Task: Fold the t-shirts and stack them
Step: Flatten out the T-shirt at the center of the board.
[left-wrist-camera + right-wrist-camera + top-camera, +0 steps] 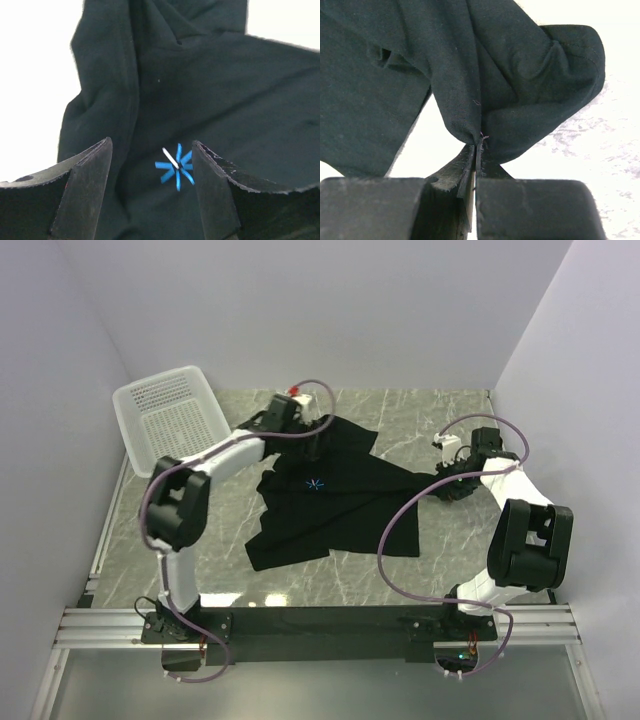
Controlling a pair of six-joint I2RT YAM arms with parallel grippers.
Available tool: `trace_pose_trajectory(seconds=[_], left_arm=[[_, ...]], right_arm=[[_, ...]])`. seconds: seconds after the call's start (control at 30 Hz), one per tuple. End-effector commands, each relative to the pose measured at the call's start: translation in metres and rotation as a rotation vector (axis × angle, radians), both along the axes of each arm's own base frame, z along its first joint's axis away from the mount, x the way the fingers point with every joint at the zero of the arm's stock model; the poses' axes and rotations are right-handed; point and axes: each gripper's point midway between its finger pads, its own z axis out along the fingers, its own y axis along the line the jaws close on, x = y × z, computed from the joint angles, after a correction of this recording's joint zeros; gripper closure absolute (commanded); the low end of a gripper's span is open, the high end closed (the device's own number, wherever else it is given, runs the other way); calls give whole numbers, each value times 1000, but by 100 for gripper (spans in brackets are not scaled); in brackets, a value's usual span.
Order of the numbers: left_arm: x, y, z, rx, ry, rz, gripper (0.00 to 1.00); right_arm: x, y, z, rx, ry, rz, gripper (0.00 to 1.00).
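White mesh basket (160,380) at far-left corner of the marble table (400,420), by the left wall (50,390). Aluminium rail (100,625) along near edge.

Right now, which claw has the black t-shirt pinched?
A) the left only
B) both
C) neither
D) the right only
D: the right claw is shut on a bunched fold of the t-shirt, while the left claw stands open above the starburst print, with no cloth between its fingers.
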Motion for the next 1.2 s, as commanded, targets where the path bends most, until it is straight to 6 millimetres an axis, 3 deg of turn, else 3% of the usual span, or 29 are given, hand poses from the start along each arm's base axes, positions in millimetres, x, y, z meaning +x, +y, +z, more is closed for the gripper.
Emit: trace_pose_trajectory(seconds=[0.0,0.07,0.1,0.2,0.53,0.57,0.63,0.73,0.77,0.83,0.9,0.93,1.0,1.03,1.1,1.13,1.17], left_arm=[[13,-11,2,204,-103,-27,30],[14,-14,-11,307,-111,-20,31],[20,-4,-13,385,-131,22,32],[19,0,-28,489,-125,31,34],[32,17,-56,644,-115,123,45],[36,18,-57,659,-119,137,50],[40,19,-56,662,-126,149,57],[45,16,-49,642,-146,158,77],[45,13,-41,619,-155,161,88],[49,15,-31,569,-155,186,98],[48,11,-14,445,-132,196,99],[51,24,-14,413,-105,222,99],[48,24,1,255,-60,232,99],[53,41,3,204,-35,264,99],[44,51,8,93,10,282,99],[41,71,9,67,28,315,99],[40,78,12,32,35,339,99]], right_arm=[[8,4,9,23,-34,4,100],[11,5,10,27,-36,1,100],[11,4,10,28,-36,0,100],[13,5,10,31,-33,-4,100],[16,5,9,39,-25,-6,100],[16,5,11,40,-29,-6,100],[17,5,11,39,-32,-6,100],[16,5,11,36,-31,-7,100],[16,4,13,33,-37,-6,100],[16,2,12,21,-39,-5,100],[14,0,12,5,-41,0,100],[14,-1,13,-2,-47,1,100],[14,-2,13,-13,-55,9,100],[15,-3,14,-18,-60,9,100],[16,-3,16,-22,-67,15,100],[16,-3,17,-20,-72,16,100],[18,-3,18,-19,-78,20,100]])
